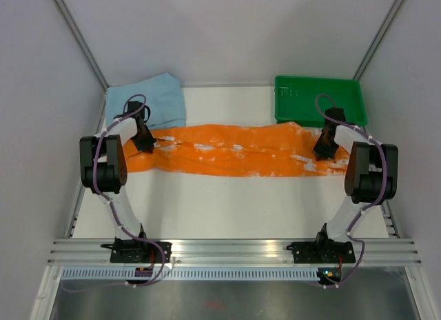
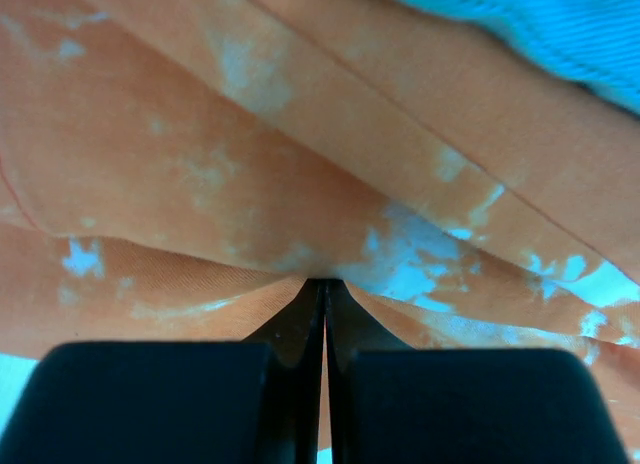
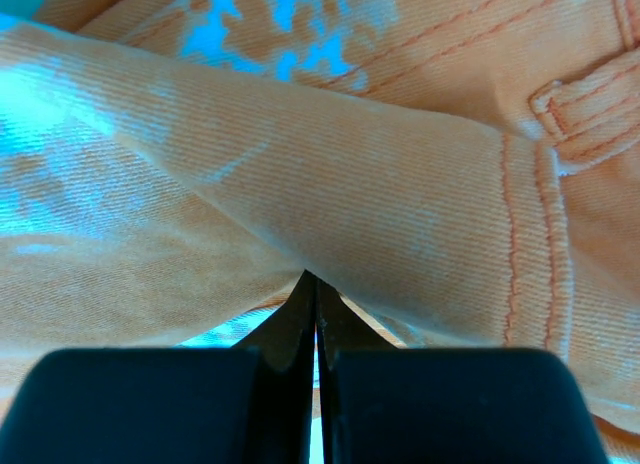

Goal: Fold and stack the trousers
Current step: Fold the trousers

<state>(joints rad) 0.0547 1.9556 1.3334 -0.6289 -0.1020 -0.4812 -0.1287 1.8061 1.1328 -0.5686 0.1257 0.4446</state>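
Clearance: lower half of the top view is open, the middle band is blocked.
Bare table at lower centre between the two arms gives free passage. The trousers span mid-frame almost wall to wall. The left gripper and right gripper are moving at their ends, pinched onto the fabric. Upper left, a blue cloth butts against the trousers. Upper right, a green tray meets them at its near rim. A bare strip runs between cloth and tray at upper centre. Side walls stand close to both arms.

3 plain pale walls — white table, aluminium rail
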